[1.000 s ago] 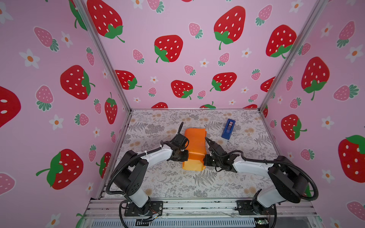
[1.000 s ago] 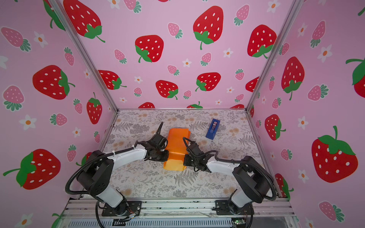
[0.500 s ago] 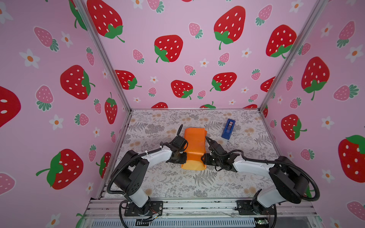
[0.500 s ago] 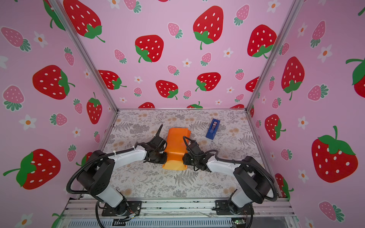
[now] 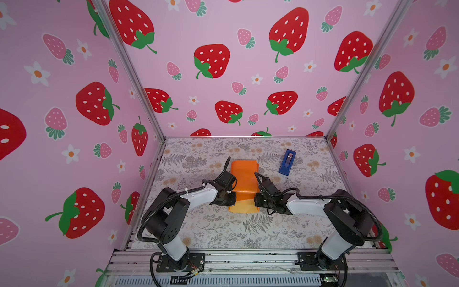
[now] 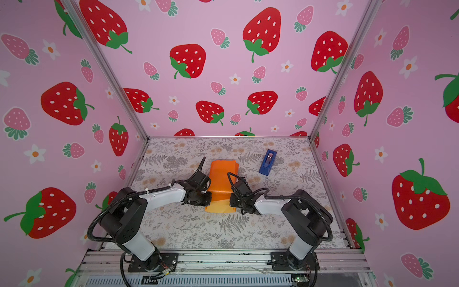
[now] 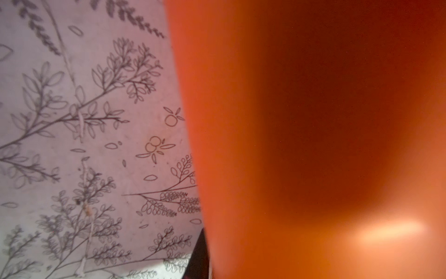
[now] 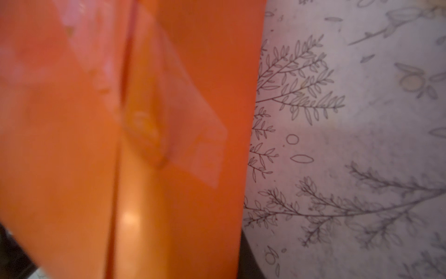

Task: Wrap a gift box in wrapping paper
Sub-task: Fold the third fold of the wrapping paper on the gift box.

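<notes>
Apparently past halfway — can see the wrapping paper folded into a sleeve on the table covering, tape across its seam. Cannot see the gift box, presumably inside. The left gripper and right gripper are slightly open, cannot tell any hold — both close against the sleeve's sides. Left to do: closing the ends.

Your top views are bright, evenly lit and sharp, though the walls bow at the edges. Both wrist views are soft: the paper, close to the lens, is an orange blur with pale glare patches, while the counter print reads clearer.
</notes>
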Available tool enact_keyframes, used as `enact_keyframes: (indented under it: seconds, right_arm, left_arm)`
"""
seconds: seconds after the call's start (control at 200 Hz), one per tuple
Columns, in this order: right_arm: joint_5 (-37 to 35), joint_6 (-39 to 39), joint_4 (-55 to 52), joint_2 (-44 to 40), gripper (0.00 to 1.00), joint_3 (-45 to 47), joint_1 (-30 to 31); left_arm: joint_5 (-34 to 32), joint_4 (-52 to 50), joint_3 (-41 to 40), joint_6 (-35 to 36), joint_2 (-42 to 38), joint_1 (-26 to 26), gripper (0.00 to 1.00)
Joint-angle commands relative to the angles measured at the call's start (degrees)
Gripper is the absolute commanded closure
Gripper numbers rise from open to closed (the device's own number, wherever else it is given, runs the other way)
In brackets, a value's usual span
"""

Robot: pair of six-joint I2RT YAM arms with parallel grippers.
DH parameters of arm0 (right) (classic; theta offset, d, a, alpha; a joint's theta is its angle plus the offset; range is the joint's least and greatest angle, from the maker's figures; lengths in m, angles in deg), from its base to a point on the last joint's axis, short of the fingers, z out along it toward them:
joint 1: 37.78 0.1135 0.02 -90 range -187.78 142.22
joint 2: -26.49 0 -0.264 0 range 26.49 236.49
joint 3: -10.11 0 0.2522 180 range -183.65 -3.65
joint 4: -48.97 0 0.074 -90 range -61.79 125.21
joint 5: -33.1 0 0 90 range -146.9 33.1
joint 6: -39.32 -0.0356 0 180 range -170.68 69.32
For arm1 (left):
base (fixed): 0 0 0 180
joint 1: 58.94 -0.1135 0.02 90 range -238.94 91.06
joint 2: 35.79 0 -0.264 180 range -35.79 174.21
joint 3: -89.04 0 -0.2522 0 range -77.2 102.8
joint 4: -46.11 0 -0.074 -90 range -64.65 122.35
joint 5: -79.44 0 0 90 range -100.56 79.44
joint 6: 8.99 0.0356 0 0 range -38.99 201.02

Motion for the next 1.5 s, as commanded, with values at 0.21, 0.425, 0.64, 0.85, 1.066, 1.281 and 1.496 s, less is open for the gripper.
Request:
enact_keyframes:
  seconds: [0.21,0.425,0.64,0.85,1.066,1.281,1.496]
  right_arm:
    - [-1.8,0.1,1.0,0.0,1.0,-0.1,0.2]
    - [-1.0,0.1,1.2,0.6,1.0,-0.3,0.2]
    - [-0.9,-0.1,1.2,0.4,1.0,0.0,0.2]
    - [-1.2,0.0,1.1,0.6,1.0,0.0,0.3]
    - [-2.5,0.6,-0.8,0.2,1.0,-0.7,0.2]
    - [-4.3,2.6,-3.6,-1.9,1.0,-0.9,0.0]
    - [-3.4,4.7,-5.3,-5.1,1.0,0.3,-0.1]
  left_arm:
    - [-2.2,-0.4,0.9,-1.0,-3.6,-1.3,0.63]
    - [-1.5,2.9,2.9,-1.4,-0.4,-1.6,0.71]
    - [-4.0,8.5,0.6,-3.2,0.7,-0.7,0.77]
    - [-6.0,10.4,-1.5,-4.5,1.8,0.2,0.9]
    - [-8.6,10.2,-3.4,-5.7,0.4,1.1,1.0]
    - [-9.3,8.8,-5.5,-7.2,-2.2,2.2,1.0]
    - [-8.6,6.8,-5.9,-8.8,-3.8,3.7,0.96]
